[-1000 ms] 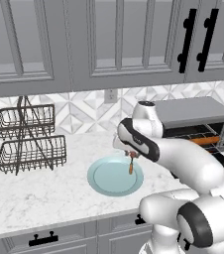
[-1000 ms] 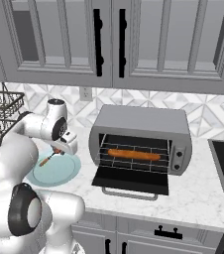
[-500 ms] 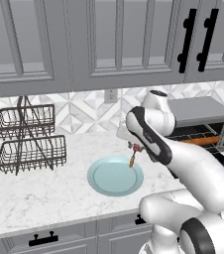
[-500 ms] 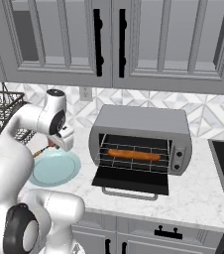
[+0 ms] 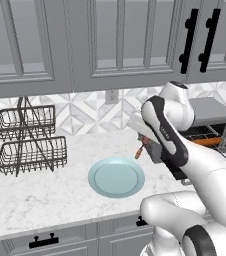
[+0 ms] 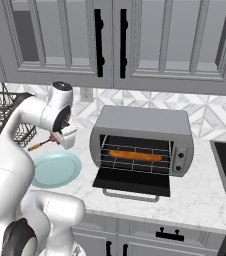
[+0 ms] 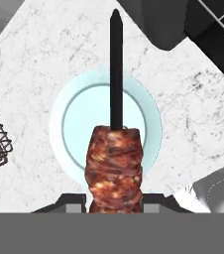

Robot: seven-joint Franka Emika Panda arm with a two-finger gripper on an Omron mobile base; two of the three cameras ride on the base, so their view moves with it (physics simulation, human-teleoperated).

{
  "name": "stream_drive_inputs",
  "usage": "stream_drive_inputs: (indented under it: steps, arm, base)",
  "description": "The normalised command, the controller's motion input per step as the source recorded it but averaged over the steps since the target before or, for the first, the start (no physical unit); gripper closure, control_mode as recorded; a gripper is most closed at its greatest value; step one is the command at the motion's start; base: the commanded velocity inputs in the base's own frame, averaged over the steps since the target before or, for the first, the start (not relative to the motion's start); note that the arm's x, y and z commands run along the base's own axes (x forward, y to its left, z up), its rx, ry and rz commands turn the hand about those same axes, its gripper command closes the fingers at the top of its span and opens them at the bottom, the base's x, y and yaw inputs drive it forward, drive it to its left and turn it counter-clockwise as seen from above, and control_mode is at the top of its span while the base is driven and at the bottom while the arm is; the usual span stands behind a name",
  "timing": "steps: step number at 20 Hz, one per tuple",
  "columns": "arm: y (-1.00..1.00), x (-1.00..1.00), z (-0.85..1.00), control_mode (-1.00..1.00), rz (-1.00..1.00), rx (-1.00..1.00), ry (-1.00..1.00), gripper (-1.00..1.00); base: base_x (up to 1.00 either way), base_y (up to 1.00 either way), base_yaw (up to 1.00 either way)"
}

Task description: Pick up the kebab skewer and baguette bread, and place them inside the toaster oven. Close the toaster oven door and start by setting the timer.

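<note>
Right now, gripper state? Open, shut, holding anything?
Gripper: shut on the kebab skewer, lifted above the plate.

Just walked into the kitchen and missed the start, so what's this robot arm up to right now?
The white arm's tool is shut on the slim kebab skewer with reddish-brown meat chunks, holding it in the air above the round pale blue plate on the marble counter. The small orange-brown baguette loaf already lies on the wire rack inside the grey metal toaster oven, whose dark glass door hangs open.
</note>
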Motion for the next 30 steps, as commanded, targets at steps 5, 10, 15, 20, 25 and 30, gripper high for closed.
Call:
stream_drive_inputs:
  steps: [5,10,15,20,25,30]
  arm:
    - [-0.53,-0.3,0.38,-1.0,-0.22,0.12,0.0,1.0]
    - [-0.64,-0.31,0.26,-1.0,-0.24,0.12,0.0,1.0]
    - [-0.67,-0.3,0.11,-1.0,-0.25,0.11,0.0,1.0]
    - [-0.71,-0.1,0.01,-1.0,-0.24,0.03,0.0,1.0]
    - [-0.75,0.01,0.0,-1.0,-0.2,0.0,-0.03,1.0]
    - [-0.72,0.21,0.0,-1.0,-0.04,0.0,-0.03,1.0]
  base:
    - [0.0,0.0,0.0]
    - [0.0,0.0,0.0]
    - [0.0,0.0,0.0]
    - [0.0,0.0,0.0]
    - [0.0,0.0,0.0]
    - [0.0,0.0,0.0]
